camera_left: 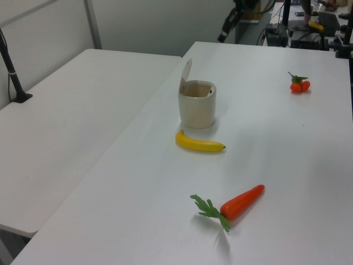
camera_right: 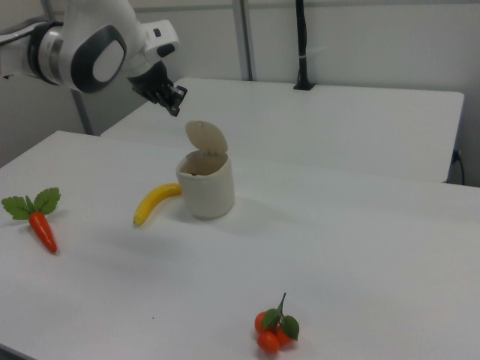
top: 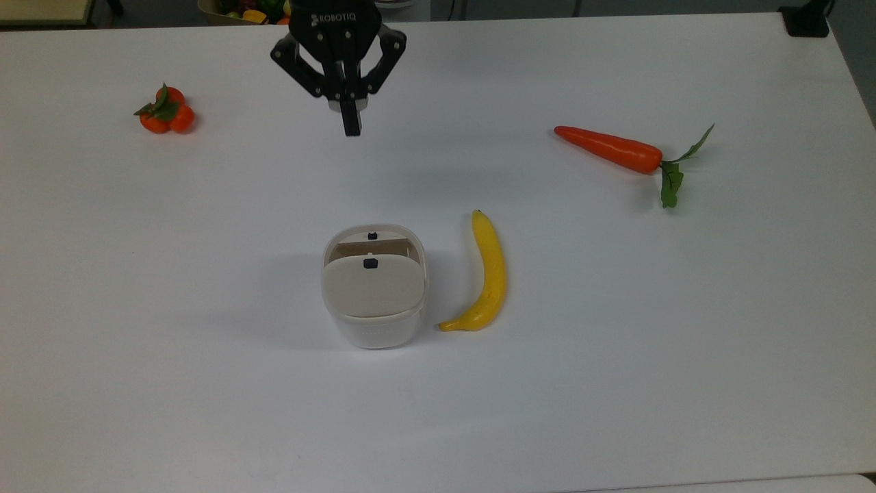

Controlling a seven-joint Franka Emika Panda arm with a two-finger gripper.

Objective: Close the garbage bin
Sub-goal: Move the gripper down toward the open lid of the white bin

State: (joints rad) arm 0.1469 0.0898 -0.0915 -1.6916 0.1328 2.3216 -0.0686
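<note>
The garbage bin (top: 374,333) stands near the middle of the white table, small, white and rounded-square. Its beige lid (top: 373,287) is hinged up and open, with a small dark button near its edge. The left view shows the bin (camera_left: 197,107) with the lid (camera_left: 186,76) upright. In the right view the lid (camera_right: 206,137) stands above the bin (camera_right: 205,191). My black gripper (top: 351,127) hangs in the air beyond the bin, toward the top view's upper edge. Its fingers are shut together on nothing. The gripper (camera_right: 175,105) shows up and to the right view's left of the lid.
A yellow banana (top: 487,274) lies just to the top view's right of the bin. An orange carrot (top: 610,149) lies at the upper right, and tangerines (top: 166,113) lie at the upper left. A second white table (camera_left: 66,116) adjoins on the left view's left.
</note>
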